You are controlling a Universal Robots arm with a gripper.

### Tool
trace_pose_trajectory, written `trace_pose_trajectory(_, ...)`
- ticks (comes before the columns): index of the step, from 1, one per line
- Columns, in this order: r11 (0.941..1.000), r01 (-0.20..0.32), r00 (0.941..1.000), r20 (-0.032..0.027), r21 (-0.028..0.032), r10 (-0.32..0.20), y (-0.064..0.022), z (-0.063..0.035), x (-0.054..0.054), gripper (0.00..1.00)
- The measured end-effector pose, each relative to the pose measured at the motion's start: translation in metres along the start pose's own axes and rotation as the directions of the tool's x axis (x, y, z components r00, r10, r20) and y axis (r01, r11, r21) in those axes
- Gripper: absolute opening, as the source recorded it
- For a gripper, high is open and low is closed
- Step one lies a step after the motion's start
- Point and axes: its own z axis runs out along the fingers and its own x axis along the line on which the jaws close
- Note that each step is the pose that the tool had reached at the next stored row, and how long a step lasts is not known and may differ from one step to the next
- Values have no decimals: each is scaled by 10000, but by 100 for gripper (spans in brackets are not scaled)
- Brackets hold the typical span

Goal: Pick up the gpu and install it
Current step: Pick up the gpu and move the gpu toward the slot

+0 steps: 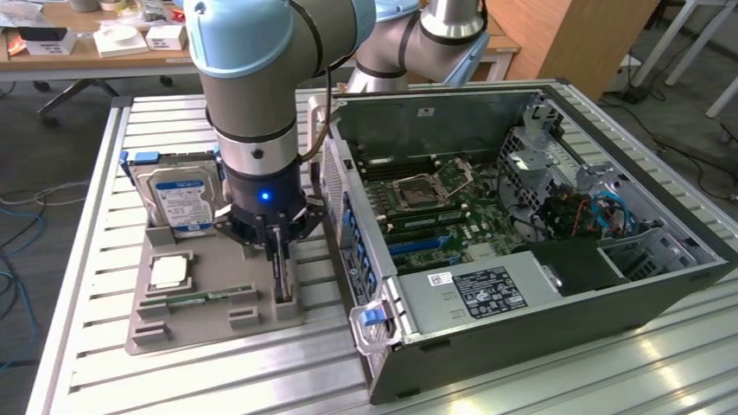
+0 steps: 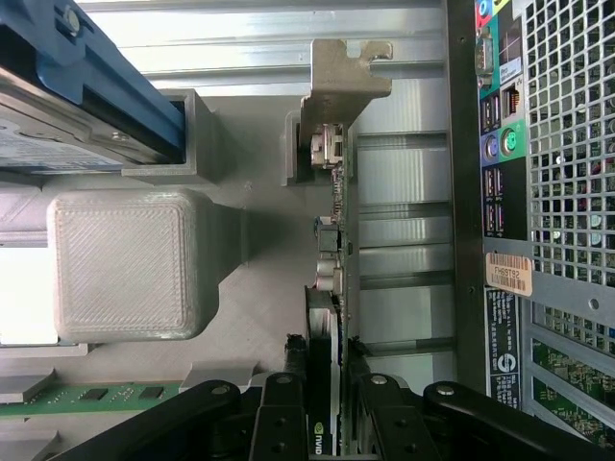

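Ribbed aluminium desk, long parallel slats. On the exterior view's left sits a grey plastic holder, matte, blocky, with slots and pockets. Hard drive stands upright at its back, silver metal with a blue label and blue side rails. In front of it, a square processor chip with a pale metal lid lies flat in a pocket. A thin green memory stick lies flat near the front.

Arm, smooth grey tube with light blue caps, comes straight down over the holder's right edge. Black pincer points down, part-open, its fingers pressed on both flat faces of the graphics card. The card is a thin dark board standing edge-on, with its lower edge in the holder's right-hand slot, just beside the computer case. In the wrist view a bent pale metal bracket caps the card's far end, and fine layer lines show on a rounded block close to the camera.

On the exterior view's right, computer case, dark sheet metal, lies on its side with the lid off. Green motherboard inside, boxy grey power supply with a label sticker, perforated metal grille on the rear.
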Motion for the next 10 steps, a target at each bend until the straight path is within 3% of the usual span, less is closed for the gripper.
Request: trace_pose_trajectory(10, 10000, 0, 10000, 0, 0, 0, 0, 0, 0, 26)
